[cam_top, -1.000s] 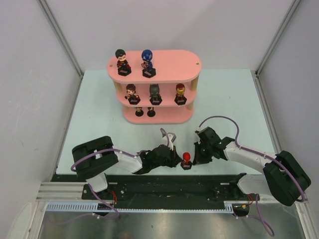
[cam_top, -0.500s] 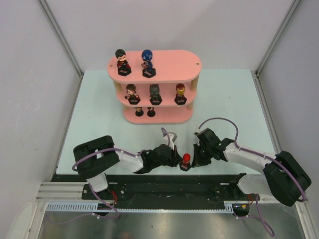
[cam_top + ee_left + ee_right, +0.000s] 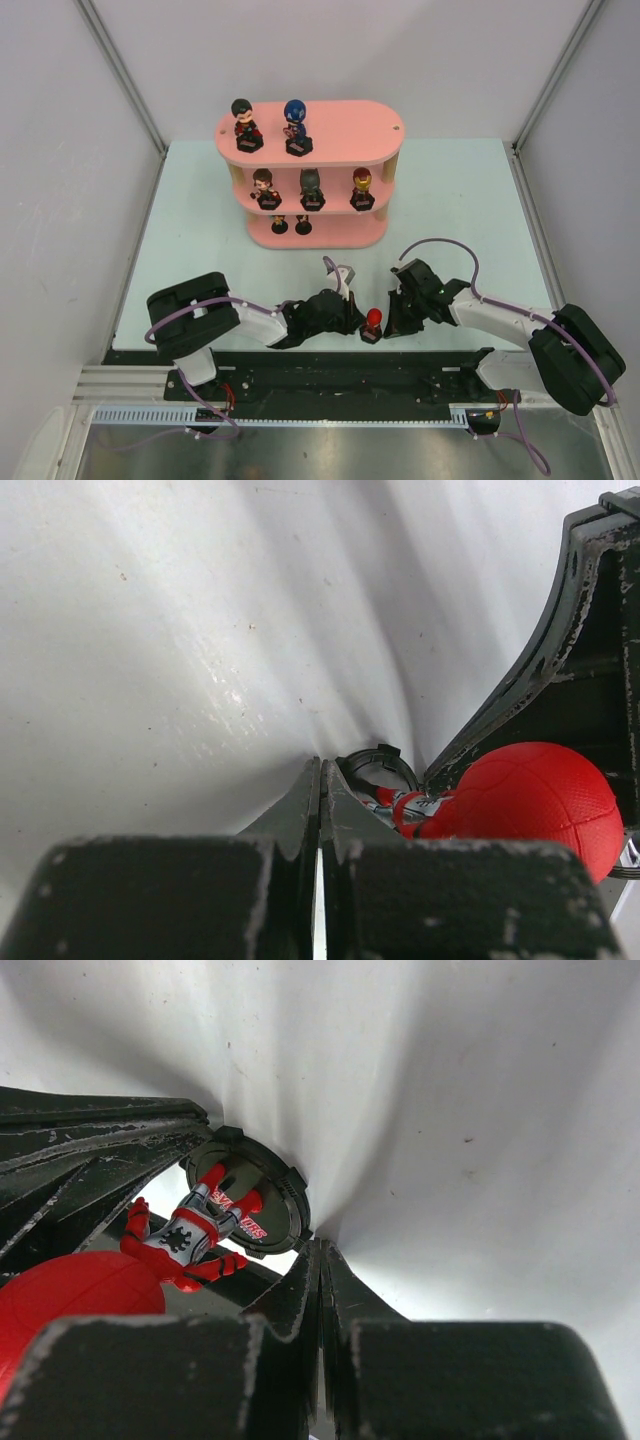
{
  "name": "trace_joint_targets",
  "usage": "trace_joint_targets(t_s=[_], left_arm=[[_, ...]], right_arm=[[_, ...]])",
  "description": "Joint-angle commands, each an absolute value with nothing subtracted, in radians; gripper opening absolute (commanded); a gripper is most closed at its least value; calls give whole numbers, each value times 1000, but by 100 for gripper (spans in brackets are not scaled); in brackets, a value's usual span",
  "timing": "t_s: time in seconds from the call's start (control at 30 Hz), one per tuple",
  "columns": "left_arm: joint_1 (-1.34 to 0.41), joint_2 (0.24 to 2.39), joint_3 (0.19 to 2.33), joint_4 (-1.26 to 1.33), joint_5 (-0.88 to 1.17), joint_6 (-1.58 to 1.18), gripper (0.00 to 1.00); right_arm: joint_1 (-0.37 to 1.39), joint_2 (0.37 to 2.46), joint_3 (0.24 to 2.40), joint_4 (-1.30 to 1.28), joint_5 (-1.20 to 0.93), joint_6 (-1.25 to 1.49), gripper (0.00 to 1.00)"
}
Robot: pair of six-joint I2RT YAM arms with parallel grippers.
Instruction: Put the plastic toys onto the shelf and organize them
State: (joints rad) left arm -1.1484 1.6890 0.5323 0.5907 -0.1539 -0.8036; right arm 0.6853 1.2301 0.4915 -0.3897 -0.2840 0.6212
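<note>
Two grippers inspected. We note the left gripper (image 3: 353, 320) fully closed, holding nothing, its tips at the base of the red-headed toy (image 3: 373, 320). That toy sits on the table (image 3: 200, 230), well apart from the shelf (image 3: 350, 122). The right gripper (image 3: 391, 322), likewise closed and empty, meets the base's other side. Risk: closed fingers pressing inward could tip or skid the top-heavy toy.
</note>
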Motion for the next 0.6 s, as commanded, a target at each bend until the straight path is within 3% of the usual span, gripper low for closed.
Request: trace_joint_targets(t_s=[0.0, 0.57], left_arm=[[-1135, 1727, 517, 476, -179, -769, 0], [-1124, 1727, 520, 476, -178, -764, 0]], right_arm=[[692, 1216, 480, -374, -301, 637, 0], [698, 1252, 480, -328, -328, 644, 0]])
